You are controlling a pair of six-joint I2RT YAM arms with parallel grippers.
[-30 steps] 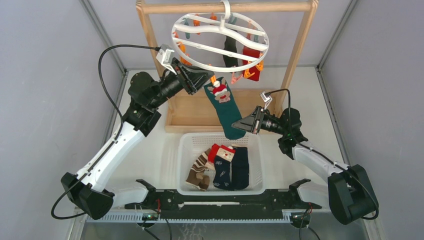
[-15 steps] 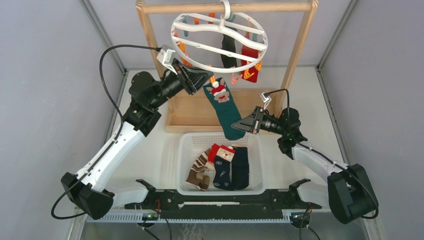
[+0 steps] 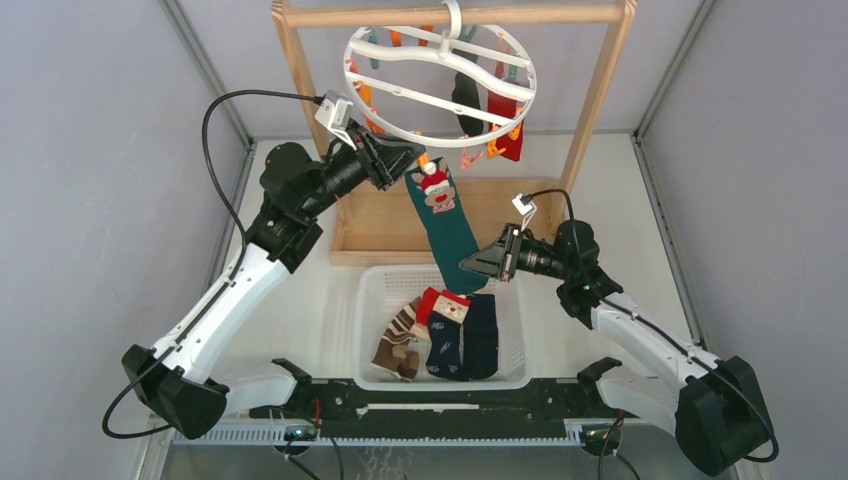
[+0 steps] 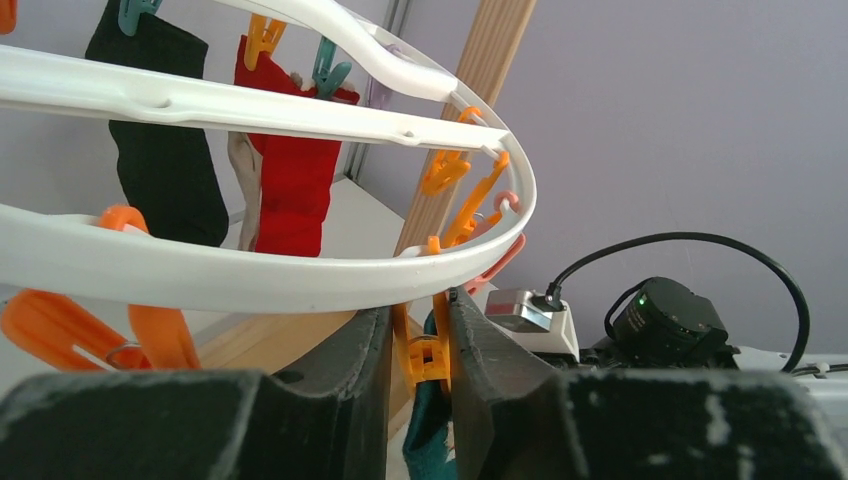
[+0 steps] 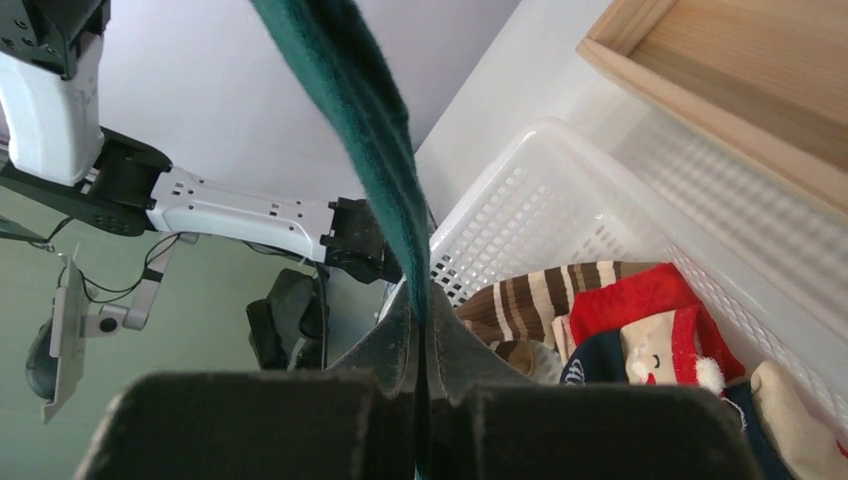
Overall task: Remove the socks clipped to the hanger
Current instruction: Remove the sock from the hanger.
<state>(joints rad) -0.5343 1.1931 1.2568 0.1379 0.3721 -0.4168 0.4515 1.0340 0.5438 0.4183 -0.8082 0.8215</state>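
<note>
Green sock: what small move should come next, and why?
Probably the left pincer should squeeze the orange clip a little harder while the right pincer pulls the green sock down. The clip sits inside the left pincer yet grips the sock's top; the right pincer is shut on its lower end, near the basket.

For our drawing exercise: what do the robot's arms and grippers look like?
The left arm and right arm have white links with black joints and bases. The left gripper and right gripper are black, two-fingered. A black cable loops to each wrist.
</note>
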